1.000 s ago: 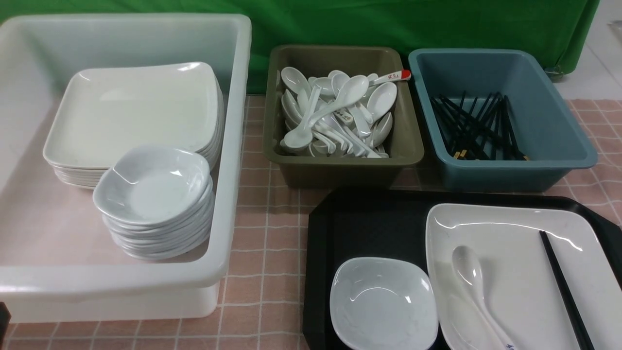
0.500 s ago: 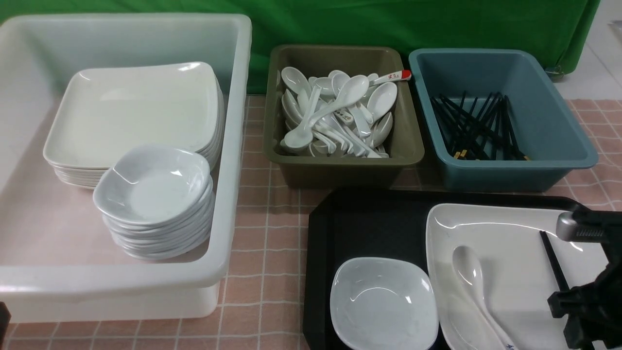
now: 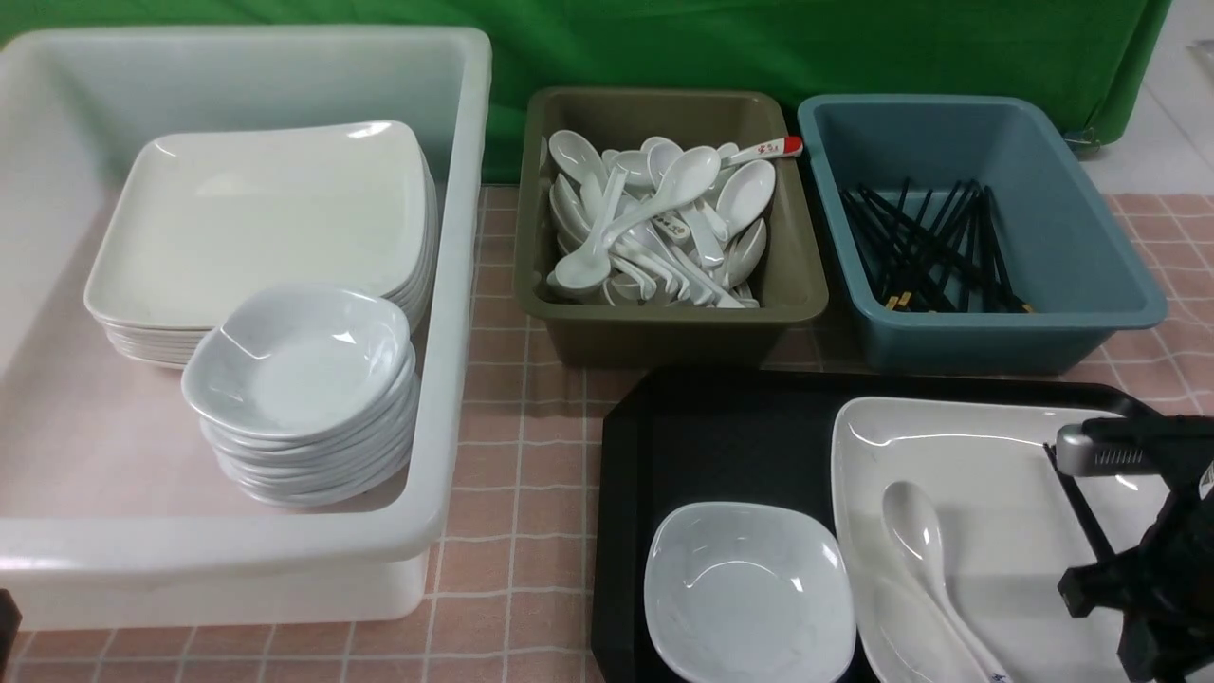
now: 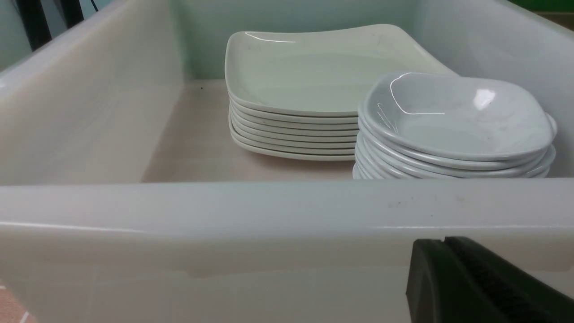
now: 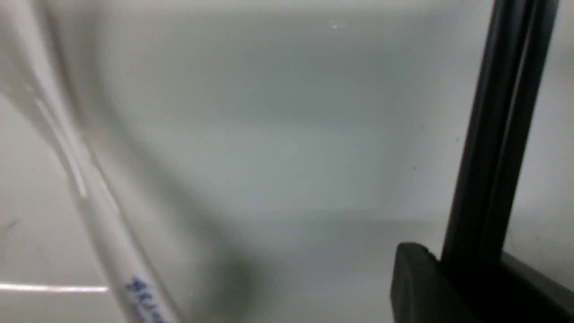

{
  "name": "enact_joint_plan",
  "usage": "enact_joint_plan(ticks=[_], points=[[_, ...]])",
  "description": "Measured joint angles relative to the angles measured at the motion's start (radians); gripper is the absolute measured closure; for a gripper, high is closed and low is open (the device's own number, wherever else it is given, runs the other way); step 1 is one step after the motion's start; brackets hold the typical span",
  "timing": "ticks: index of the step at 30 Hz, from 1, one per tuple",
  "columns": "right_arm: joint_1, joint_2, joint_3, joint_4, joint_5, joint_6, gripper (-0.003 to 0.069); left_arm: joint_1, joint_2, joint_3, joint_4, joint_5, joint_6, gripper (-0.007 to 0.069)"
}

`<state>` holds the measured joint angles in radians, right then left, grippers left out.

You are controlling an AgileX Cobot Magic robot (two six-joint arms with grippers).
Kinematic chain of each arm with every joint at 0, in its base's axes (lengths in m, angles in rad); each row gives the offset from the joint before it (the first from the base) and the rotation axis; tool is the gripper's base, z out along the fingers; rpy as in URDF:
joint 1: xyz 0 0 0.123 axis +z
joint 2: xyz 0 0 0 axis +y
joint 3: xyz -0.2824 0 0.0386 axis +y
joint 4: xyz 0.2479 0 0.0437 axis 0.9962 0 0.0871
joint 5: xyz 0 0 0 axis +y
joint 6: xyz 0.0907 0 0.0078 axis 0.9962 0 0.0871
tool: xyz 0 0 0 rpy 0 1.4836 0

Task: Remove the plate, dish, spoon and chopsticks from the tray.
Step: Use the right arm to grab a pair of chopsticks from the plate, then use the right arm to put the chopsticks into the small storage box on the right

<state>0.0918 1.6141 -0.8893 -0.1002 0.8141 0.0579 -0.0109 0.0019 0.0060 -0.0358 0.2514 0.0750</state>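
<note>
One tray [image 3: 721, 436] holding one plate [image 3: 986, 446], one dish [image 3: 749, 593], one spoon [image 3: 915, 531]; three bins [image 3: 664, 313].

Right arm [image 3: 1162, 579], by the right edge of the plate [image 3: 948, 441]: black, blocky, chunky bits. Its top has a round silver-grey cap [image 3: 1091, 455] w/ tiny lines. Left gripper [image 4: 446, 255]: black, flat sides, bumpy strip inside.

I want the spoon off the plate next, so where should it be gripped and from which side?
Probably the narrow handle of the spoon, just behind the bowl, coming straight down with jaws across it. It lies flat on the plate, handle toward the robot, chopsticks in the right gripper to its right.
</note>
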Motion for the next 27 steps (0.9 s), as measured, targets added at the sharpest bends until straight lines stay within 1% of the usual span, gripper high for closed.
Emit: enact_joint_plan(ticks=[3,5,6,7,8,11,12,13,14,15,16,17,18,20,21,23,25,26,27], points=[[0.0,-0.071,-0.088,0.016,0.054,-0.019,0.0493,0.0,0.0,0.0,0.0,0.0,0.0,0.0602],[0.0,-0.129,-0.161,0.017,0.023,-0.019,0.0493,0.0,0.0,0.0,0.0,0.0,0.0,0.0602],[0.0,-0.134,-0.161,0.017,0.016,-0.019,0.0493,0.0,0.0,0.0,0.0,0.0,0.0,0.0602],[0.0,-0.17,-0.219,0.018,-0.092,-0.008,0.0493,0.0,0.0,0.0,0.0,0.0,0.0,0.0602],[0.0,-0.184,-0.237,0.018,-0.162,-0.001,0.0493,0.0,0.0,0.0,0.0,0.0,0.0,0.0602],[0.0,-0.191,-0.266,0.023,-0.474,0.019,0.0493,0.0,0.0,0.0,0.0,0.0,0.0,0.0601],[0.0,-0.184,-0.269,0.025,-0.56,0.037,0.0493,0.0,0.0,0.0,0.0,0.0,0.0,0.0601],[0.0,-0.179,-0.27,0.029,-0.601,0.04,0.0493,0.0,0.0,0.0,0.0,0.0,0.0,0.0601],[0.0,-0.149,-0.272,0.037,-0.732,0.079,0.0493,0.0,0.0,0.0,0.0,0.0,0.0,0.0601],[0.0,-0.122,-0.272,0.04,-0.829,0.108,0.0493,0.0,0.0,0.0,0.0,0.0,0.0,0.0601],[0.0,-0.09,-0.272,0.042,-0.901,0.127,0.0493,0.0,0.0,0.0,0.0,0.0,0.0,0.0601],[0.0,-0.083,-0.272,0.042,-0.915,0.127,0.0493,0.0,0.0,0.0,0.0,0.0,0.0,0.0601],[0.0,-0.011,-0.277,0.044,-1.005,0.156,0.0493,0.0,0.0,0.0,0.0,0.0,0.0,0.0601],[0.0,0.077,-0.291,0.044,-1.078,0.17,0.0493,0.0,0.0,0.0,0.0,0.0,0.0,0.0601],[0.0,0.086,-0.295,0.044,-1.082,0.172,0.0493,0.0,0.0,0.0,0.0,0.0,0.0,0.0601],[0.0,0.189,-0.328,0.045,-1.107,0.173,0.0474,0.0,0.0,0.0,0.0,0.0,0.0,0.0601],[0.0,0.252,-0.35,0.046,-1.109,0.173,0.0436,0.0,0.0,0.0,0.0,0.0,0.0,0.0601],[0.0,0.283,-0.367,0.046,-1.105,0.174,0.0381,0.0,0.0,0.0,0.0,0.0,0.0,0.0601],[0.0,0.287,-0.369,0.046,-1.103,0.174,0.0381,0.0,0.0,0.0,0.0,0.0,0.0,0.0601]])
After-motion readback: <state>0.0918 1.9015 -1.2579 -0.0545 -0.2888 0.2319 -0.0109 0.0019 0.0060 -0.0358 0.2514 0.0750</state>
